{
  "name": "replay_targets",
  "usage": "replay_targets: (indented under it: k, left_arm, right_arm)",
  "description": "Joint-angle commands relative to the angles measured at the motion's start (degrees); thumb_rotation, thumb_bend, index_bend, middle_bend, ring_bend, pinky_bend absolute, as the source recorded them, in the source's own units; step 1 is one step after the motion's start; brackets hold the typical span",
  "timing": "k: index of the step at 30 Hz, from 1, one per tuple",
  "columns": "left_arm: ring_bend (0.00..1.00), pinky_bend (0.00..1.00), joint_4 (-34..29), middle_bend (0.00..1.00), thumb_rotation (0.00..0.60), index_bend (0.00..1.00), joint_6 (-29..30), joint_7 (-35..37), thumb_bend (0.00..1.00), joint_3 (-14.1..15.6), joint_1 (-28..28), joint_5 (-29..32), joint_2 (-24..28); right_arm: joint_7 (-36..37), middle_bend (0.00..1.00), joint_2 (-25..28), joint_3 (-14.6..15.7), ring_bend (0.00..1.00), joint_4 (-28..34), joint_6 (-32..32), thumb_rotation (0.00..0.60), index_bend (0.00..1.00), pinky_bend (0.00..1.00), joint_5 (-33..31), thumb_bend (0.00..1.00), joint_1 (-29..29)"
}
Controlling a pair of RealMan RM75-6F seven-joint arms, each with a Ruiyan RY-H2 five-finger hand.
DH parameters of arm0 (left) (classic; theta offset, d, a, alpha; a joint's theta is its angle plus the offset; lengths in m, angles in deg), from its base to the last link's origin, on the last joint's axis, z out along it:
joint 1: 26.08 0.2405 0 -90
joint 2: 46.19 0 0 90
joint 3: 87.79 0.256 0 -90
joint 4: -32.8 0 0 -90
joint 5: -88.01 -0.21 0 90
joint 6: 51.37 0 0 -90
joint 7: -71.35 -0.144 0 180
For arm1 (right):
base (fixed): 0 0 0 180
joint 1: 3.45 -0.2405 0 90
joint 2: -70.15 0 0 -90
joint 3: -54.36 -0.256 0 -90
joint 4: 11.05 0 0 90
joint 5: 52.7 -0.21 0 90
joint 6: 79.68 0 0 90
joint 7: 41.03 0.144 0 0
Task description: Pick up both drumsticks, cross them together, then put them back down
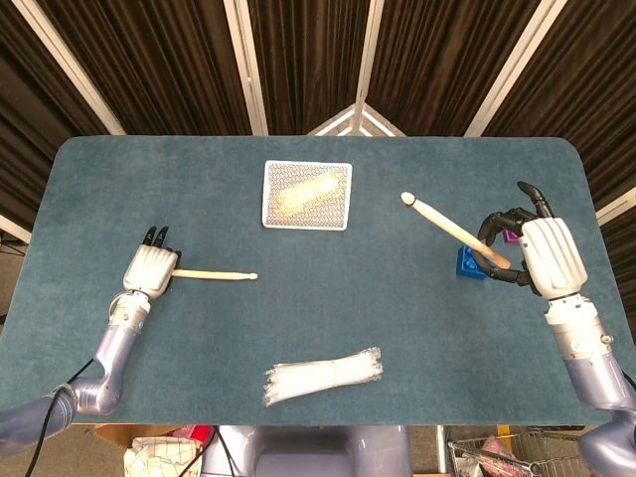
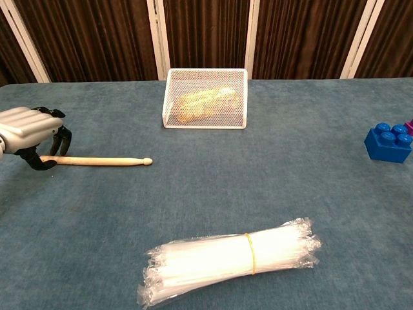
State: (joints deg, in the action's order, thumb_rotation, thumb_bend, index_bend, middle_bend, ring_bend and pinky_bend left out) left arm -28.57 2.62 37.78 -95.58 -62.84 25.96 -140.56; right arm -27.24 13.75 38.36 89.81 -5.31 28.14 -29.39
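- A table (image 1: 318,328) with rounded corners is covered in blue-grey felt-like cloth.
- Behind the table, dark brown pleated curtains (image 2: 206,35) are hung across the wall.
- The curtains are divided by pale upright strips (image 2: 252,39).
- A wire trolley (image 1: 497,455) holding items is seen on the floor below the table's near edge.
- The scene is lit evenly from overhead.

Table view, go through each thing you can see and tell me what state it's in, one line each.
Left drumstick: lying flat on the table, butt end inside the left hand's curled fingers.
Right drumstick: held off the table, tip pointing up-left.
Left hand: curled over the stick's end.
Right hand: gripping its stick.
Wire basket: upright with a yellowish item inside.
Bundle of clear straws: lying flat, banded.
Blue block: sitting studs up.
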Motion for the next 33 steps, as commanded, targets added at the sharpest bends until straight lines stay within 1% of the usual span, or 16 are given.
replay_targets:
  k: [1, 8, 26, 33]
  left_arm:
    - [0.03, 0.01, -0.17, 0.47, 0.6, 0.49, 0.27, 0.33, 0.5, -0.28, -0.27, -0.05, -0.4]
    - [0.03, 0.01, -0.07, 0.44, 0.6, 0.46, 1.24, 0.36, 0.5, -0.59, -0.79, -0.64, -1.5]
    - [0.05, 0.01, 1.1, 0.49, 0.6, 0.49, 0.74, -1.75, 0.5, 0.07, -1.32, 0.06, -3.52]
    - [0.05, 0.01, 0.93, 0.51, 0.6, 0.51, 0.97, -2.61, 0.51, 0.21, -1.48, 0.03, -3.66]
  right_arm:
    - [-0.2, 0.64, -0.15, 0.09, 0.49, -0.06, -0.06, 0.6, 0.69, 0.09, 0.05, 0.46, -0.02]
    - [-0.33, 0.65, -0.59, 0.09, 0.49, -0.88, -0.08, 0.6, 0.69, 0.09, -0.29, 0.46, 0.0]
    - [0.35, 0.65, -1.13, 0.68, 0.49, -2.68, 0.86, 0.6, 0.69, 0.09, 0.26, 0.46, 0.92]
    - [0.11, 0.65, -1.6, 0.42, 0.49, -2.9, 0.73, 0.6, 0.69, 0.09, 0.25, 0.46, 0.55]
